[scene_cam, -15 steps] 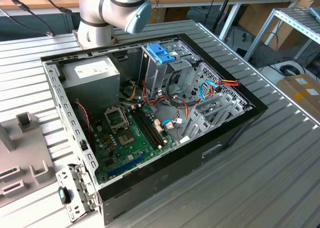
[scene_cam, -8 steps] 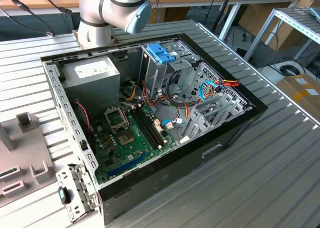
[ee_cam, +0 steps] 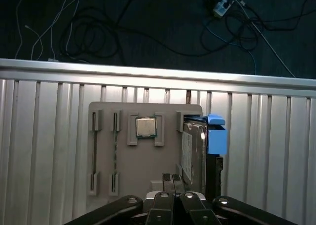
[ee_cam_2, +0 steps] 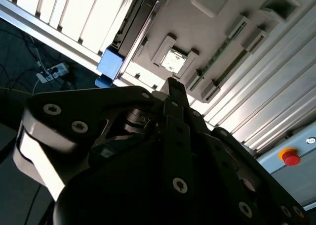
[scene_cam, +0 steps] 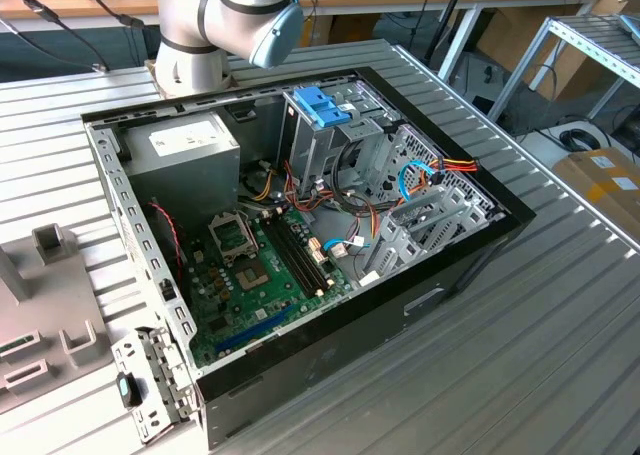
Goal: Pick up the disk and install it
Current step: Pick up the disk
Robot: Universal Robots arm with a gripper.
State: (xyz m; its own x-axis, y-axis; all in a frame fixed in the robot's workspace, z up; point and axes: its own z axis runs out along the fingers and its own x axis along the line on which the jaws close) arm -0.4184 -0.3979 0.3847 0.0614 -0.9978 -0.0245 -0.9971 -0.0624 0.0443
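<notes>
Hovering over the grey fixture plate (ee_cam: 133,185) right now, and my end effector (ee_cam: 172,178) is pinched narrow, fingertips pressed together with nothing between them; both wrist views show that. The disk (ee_cam: 193,151) stands on its edge in a slot at one side of that plate, silver face and white label turned toward the plate's middle, with its blue carrier frame (ee_cam: 216,136) on the outer side. In the first wrist view my fingertips line up just beside the disk's near end, but I'm not touching it. A square chip (ee_cam: 145,127) sits in its own little holder on the plate, just beside the disk's slot, and a couple of long thin slots run along the plate's other side. The plate lies on the ribbed metal counter (ee_cam: 44,136), near its edge, and past that edge there's dark floor with loose cables (ee_cam: 98,32). In the exterior view the open computer case (scene_cam: 440,265) lies on the same counter, green motherboard (scene_cam: 255,275) showing, with a blue handle (scene_cam: 318,105) on top of the metal cage (scene_cam: 335,145) and a grey box (scene_cam: 185,150) with a white sticker next to it. My arm (scene_cam: 230,15) comes in behind the case.
</notes>
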